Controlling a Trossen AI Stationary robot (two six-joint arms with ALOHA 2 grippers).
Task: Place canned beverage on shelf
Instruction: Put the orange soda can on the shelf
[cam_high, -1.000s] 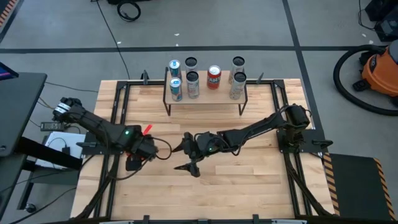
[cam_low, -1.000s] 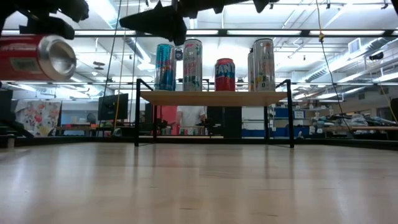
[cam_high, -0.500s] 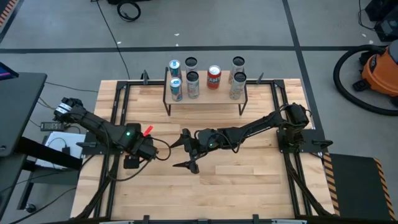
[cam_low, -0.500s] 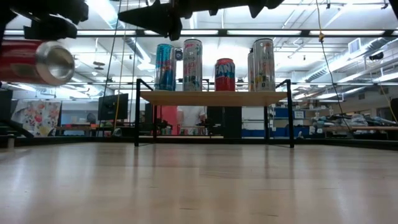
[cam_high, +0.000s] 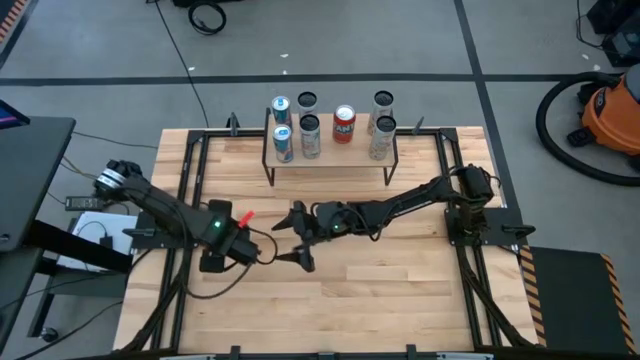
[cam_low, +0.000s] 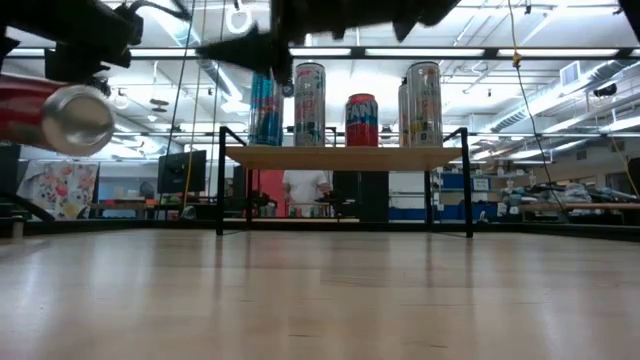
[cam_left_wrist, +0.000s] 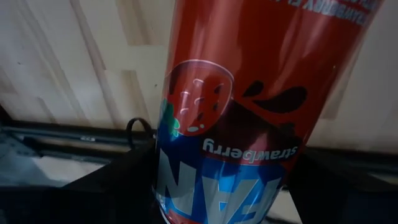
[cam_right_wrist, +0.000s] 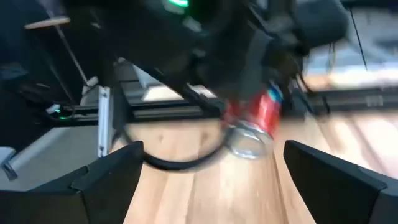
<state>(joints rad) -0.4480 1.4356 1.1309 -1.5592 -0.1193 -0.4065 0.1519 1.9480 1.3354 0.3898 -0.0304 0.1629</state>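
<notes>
My left gripper (cam_high: 238, 232) is over the table's left middle, shut on a red strawberry-print can (cam_left_wrist: 249, 106). The can also shows in the low view (cam_low: 45, 115). My right gripper (cam_high: 298, 238) is open and empty just right of the can, facing it; its fingers frame the can in the right wrist view (cam_right_wrist: 258, 121). The shelf (cam_high: 330, 155), a light-wood board on black legs, stands at the table's far middle with several upright cans on it. My left gripper pinches the can's side wall (cam_left_wrist: 186, 180) between its two fingers (cam_left_wrist: 118, 186), which lie across the can. The can is lifted clear of the table and lies tilted, its silver end (cam_low: 80, 118) pointing toward my right gripper.
Black frame rails (cam_high: 185, 170) run along the table's left and right sides. The shelf board (cam_low: 345, 157) has a gap between the red can (cam_low: 361, 118) and the right-hand cans. Bare tabletop (cam_high: 400, 290) lies near the front edge. A person stands far behind the shelf (cam_low: 305, 185).
My left gripper has gone a little toward the table's right edge with the can, which has sunk slightly and tipped its silver end downward. My right gripper has gone a little toward the left and far edges, closer to the can, staying open.
</notes>
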